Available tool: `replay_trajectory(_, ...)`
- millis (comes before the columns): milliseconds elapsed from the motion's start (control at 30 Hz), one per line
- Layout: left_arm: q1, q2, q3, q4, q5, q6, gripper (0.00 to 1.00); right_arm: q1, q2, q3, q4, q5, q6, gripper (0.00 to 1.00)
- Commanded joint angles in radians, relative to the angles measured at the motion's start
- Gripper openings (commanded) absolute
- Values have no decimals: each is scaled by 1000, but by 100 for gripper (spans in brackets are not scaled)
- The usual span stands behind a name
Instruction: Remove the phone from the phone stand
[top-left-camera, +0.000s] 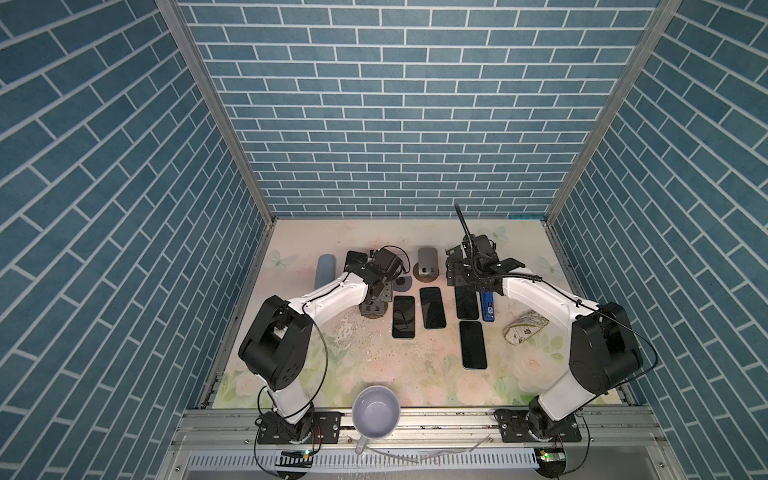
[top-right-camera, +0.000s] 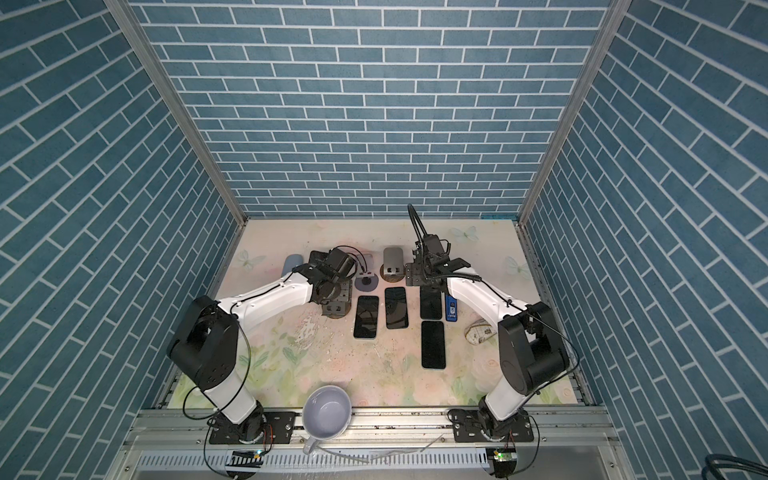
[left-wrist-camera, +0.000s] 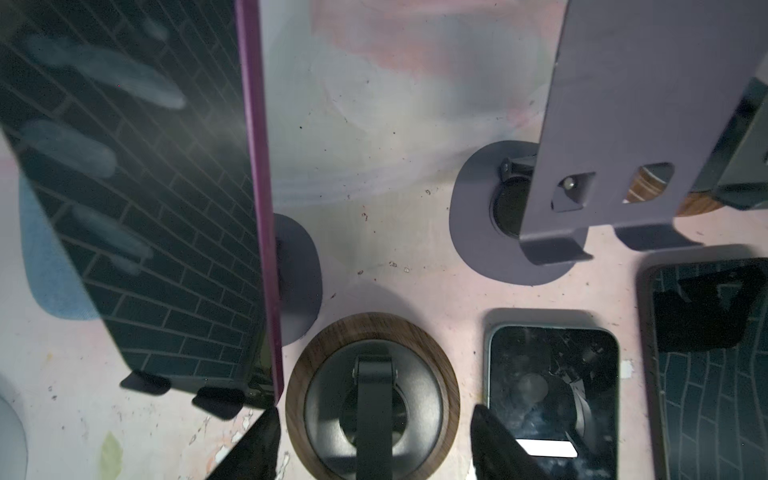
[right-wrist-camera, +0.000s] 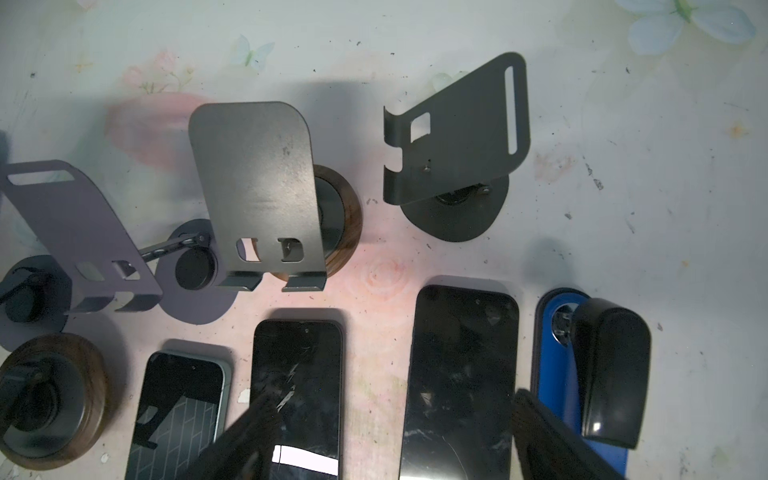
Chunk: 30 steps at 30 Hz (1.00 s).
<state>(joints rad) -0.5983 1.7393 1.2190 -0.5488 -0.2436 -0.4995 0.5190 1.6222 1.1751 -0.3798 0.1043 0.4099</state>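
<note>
On the scuffed floral tabletop (top-left-camera: 415, 374), the white-and-black left arm (top-left-camera: 332, 297) bends inward. The glossy black, magenta-edged phone (left-wrist-camera: 137, 208) leans on its matte dark metal stand (left-wrist-camera: 218, 402). Beside it the left gripper (left-wrist-camera: 374, 409) gapes wide above a round wood-rimmed base (left-wrist-camera: 297, 374). The right gripper (right-wrist-camera: 392, 397) also gapes, empty.

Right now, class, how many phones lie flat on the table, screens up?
4: left phone, middle phone, phone partly under the right arm, front phone. Others may be hidden.
</note>
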Motion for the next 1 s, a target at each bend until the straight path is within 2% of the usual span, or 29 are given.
replay_trajectory(0,12,21,50,48,26,68,47,4,13,54,-22,33,-25,88)
replay_trajectory(233,39,81,94,72,39,98,47,3,28,60,-28,35,-25,88)
replay_trajectory(567,61,121,78,109,74,104,49,4,22,55,-34,44,-25,88)
replay_trajectory(767,61,120,56,125,90,97,61,4,20,51,-33,41,-22,88)
replay_trajectory(967,61,101,51,127,96,96,78,4,3,36,-25,40,-18,88)
